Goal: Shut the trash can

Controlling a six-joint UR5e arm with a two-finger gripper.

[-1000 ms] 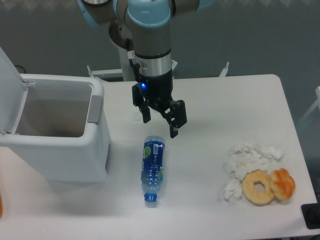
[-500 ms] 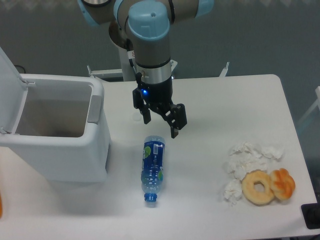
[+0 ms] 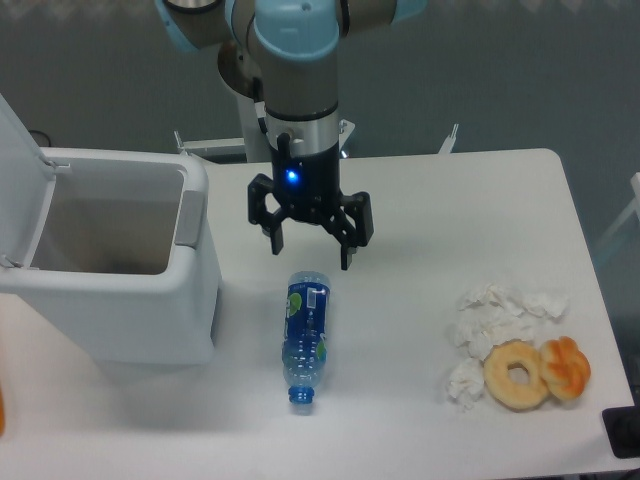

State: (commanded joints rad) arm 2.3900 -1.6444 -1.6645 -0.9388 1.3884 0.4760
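Bright, even overhead light, soft shadows, sharp focus, no glare.

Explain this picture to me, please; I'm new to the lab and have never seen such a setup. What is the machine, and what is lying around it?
The picture comes from one fixed camera looking down at a white table. The grey and blue column at the top is a robot arm. At its lower end is the tool, two black fingers for grasping. They are spread open and hold nothing, hanging above a plastic bottle that lies on its side. On the left stands a big white trash can; its lid is swung up, so it is open. On the right lie crumpled tissues, a donut and another pastry beside it.
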